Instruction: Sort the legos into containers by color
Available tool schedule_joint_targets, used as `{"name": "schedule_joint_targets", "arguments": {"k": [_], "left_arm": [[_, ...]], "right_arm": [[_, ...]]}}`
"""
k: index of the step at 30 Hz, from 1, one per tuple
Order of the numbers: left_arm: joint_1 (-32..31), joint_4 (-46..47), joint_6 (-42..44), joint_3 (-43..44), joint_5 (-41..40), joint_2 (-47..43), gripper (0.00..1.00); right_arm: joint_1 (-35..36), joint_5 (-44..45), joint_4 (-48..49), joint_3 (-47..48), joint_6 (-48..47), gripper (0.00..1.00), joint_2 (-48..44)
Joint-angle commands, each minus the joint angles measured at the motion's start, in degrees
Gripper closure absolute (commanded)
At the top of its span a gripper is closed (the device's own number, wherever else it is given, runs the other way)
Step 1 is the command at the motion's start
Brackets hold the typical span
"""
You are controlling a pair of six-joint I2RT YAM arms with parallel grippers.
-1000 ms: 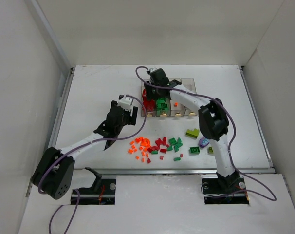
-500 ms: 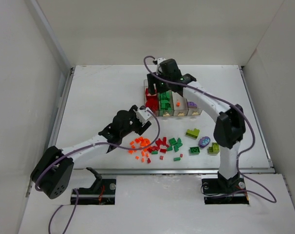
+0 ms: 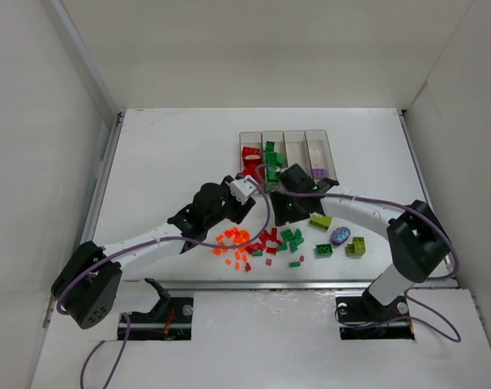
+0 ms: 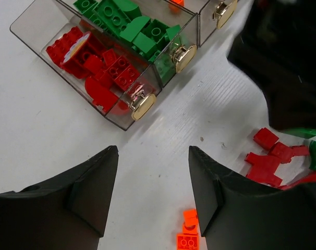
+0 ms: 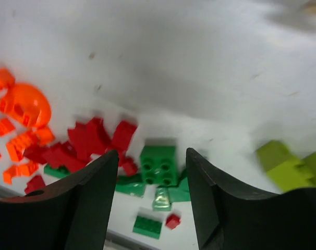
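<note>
Nearest the arm bases, the loose legos (image 3: pixel 266 241) are seen spread on the white table (image 3: pixel 160 162). The orange pieces (image 3: pixel 233 238) lie at the left, the red pieces (image 3: pixel 267 237) in the middle and the dark green pieces (image 3: pixel 292 238) just beside them. The lime-yellow blocks (image 3: pixel 320 220) and a purple piece (image 3: pixel 339 236) lie at the right.

The left gripper (image 4: pixel 153 156) is held just beyond the orange pieces. Its jaws are parted and nothing is held between them.

The right gripper (image 5: pixel 152 155) is held over the red and green pieces. Its jaws are likewise parted and empty, and a green brick (image 5: pixel 158 164) is seen on the table between the fingers.

Farthest back stand the containers (image 3: pixel 295 134), four in a row. Red bricks (image 4: pixel 90 62) are seen in the leftmost, green bricks (image 4: pixel 129 23) in the second, and a purple bit (image 3: pixel 318 173) in the fourth.
</note>
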Motion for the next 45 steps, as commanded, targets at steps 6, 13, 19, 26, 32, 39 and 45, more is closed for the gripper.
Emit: {"name": "schedule_joint_targets", "arguments": {"k": [6,13,19,26,32,39,45], "left_arm": [[-1.3,1.3,-3.6,-0.7,-6.2,-3.1,0.47],[-1.3,1.8,-4.1,-1.8,-6.7,-4.2,0.47],[-1.3,1.8,-4.1,-1.8,-6.7,-4.2,0.47],[-1.3,1.8,-4.6,-2.4,-7.2,-4.2,0.47],[-1.3,2.3,-4.6,-2.4,-7.2,-4.2,0.47],[-1.3,1.7,-4.6,-2.4,-7.2,-4.2,0.47],[-1.3,1.7,-4.6,-2.4,-7.2,-4.2,0.47]], "right_arm": [[5.3,3.9,3.5,-4.2,6.6,0.40,-1.0],[8.5,7.0,-0.3,-3.2,8.2,0.40,1.2],[9.5,10.1,-4.1,-1.0,10.3,0.40,-0.1],[9.5,10.6,-6.6,1.1,10.3,0.37,-3.3],[9.5,10.7,-6.1,-0.2,9.7,0.34,0.3],[9.5,11.8,-5.5,-0.2,9.7,0.34,2.5],[9.5,12.3,-3.3,-0.2,9.7,0.40,4.7]]}}
